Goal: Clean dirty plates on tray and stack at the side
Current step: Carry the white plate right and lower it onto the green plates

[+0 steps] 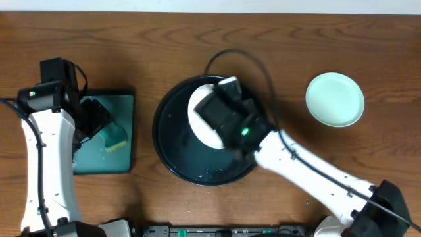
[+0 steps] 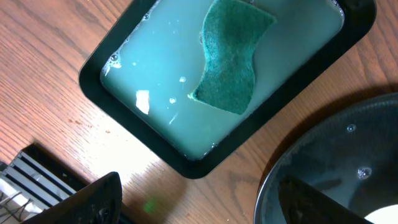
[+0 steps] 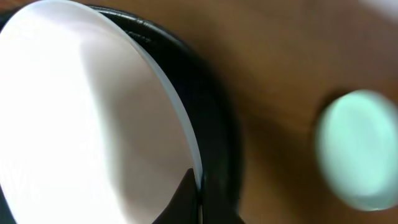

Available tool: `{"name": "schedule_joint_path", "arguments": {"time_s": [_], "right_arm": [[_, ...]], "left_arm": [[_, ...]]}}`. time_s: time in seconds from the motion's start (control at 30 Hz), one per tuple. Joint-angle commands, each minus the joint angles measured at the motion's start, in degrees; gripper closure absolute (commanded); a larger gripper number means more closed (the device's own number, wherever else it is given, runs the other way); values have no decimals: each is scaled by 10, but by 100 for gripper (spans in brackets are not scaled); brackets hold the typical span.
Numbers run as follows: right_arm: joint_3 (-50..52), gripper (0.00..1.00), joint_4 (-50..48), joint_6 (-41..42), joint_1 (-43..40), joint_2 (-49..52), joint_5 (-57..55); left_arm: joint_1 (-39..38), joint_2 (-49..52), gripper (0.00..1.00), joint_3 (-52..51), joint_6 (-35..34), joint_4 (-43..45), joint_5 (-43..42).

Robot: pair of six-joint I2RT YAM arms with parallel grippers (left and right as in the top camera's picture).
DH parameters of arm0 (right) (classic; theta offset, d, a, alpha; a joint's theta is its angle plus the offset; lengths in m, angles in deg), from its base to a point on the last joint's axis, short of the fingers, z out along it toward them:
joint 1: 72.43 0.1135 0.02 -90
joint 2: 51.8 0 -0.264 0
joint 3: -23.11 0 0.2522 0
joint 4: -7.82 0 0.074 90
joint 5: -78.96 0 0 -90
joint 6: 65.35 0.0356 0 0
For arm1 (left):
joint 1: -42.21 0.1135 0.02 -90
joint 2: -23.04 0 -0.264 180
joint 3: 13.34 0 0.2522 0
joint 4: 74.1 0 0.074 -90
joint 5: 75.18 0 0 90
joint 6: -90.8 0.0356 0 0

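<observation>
A white plate [image 1: 199, 122] is held up over the round black tray [image 1: 172, 148] at the table's middle, and my right gripper [image 1: 214, 110] covers its right half. In the right wrist view this plate [image 3: 81, 124] fills the left side, and the right gripper [image 3: 199, 202] is shut on its rim, above the tray's edge [image 3: 217, 118]. A pale mint plate [image 1: 335, 99] rests on the wood at the right and is blurred in the right wrist view [image 3: 357, 149]. My left gripper [image 1: 97, 118] hangs open over the teal tray, holding nothing, and stands wide in its own view [image 2: 199, 208].
A rectangular dark-rimmed teal tray [image 1: 125, 97] holds cloudy water and a green sponge [image 2: 231, 56] at the left. The black tray's rim [image 2: 273, 180] comes close to that tray's corner. A cable loops over the table behind the black tray.
</observation>
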Motion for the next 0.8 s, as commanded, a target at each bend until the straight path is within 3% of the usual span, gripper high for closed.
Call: {"name": "schedule_joint_path", "arguments": {"time_s": [0.0,0.2,0.77], "right_arm": [[-11,99,-19,65,-56,-11,170],[-11,99,-49,116,-169,-11,315],[-2,99,5,171,-584,-10,417]], "left_arm": [[2,1,19,-1,-10,-2,-3],[2,1,19,-1,-10,-2,-3],[2,1,19,-1,-10,-2,-3]]}}
